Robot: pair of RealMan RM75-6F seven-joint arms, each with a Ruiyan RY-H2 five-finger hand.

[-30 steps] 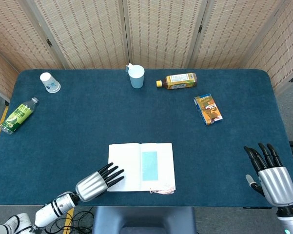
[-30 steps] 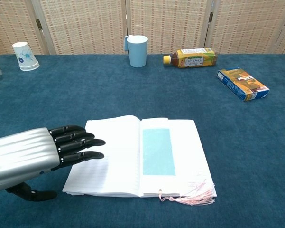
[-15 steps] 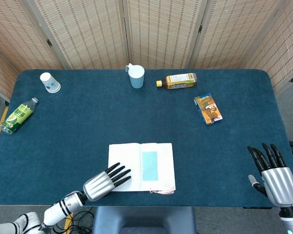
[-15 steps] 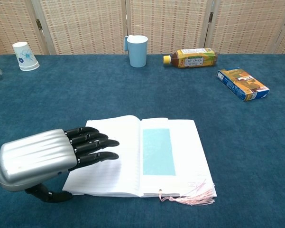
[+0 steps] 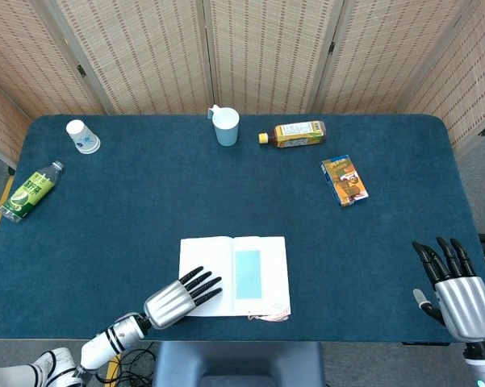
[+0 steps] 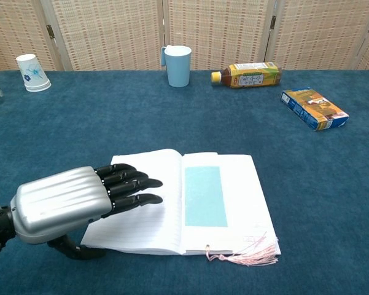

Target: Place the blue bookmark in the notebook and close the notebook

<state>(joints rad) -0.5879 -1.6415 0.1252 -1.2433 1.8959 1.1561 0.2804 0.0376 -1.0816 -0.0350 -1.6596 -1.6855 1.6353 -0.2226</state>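
**On the desk: bookmark in place, notebook still open**

At the far left of the blue desk (image 5: pixel 129 210) we see a green bottle (image 5: pixel 29 190) lying on its side and a paper cup (image 5: pixel 82 136) beyond it. Near the front edge, our left hand (image 6: pixel 67 200) lies flat over the left page of the open notebook (image 6: pixel 153 184), fingers (image 6: pixel 135 184) stretched out and grasping nothing. The blue bookmark (image 6: pixel 205 195) lies on the right page, a pink tassel (image 6: pixel 248 253) at the notebook's near corner. Further back stand a light-blue mug (image 6: pixel 178 65), a tea bottle (image 6: pixel 248 75) on its side and a small box (image 6: pixel 313 108). At the far right, our right hand (image 5: pixel 456 286) is released, fingers apart.
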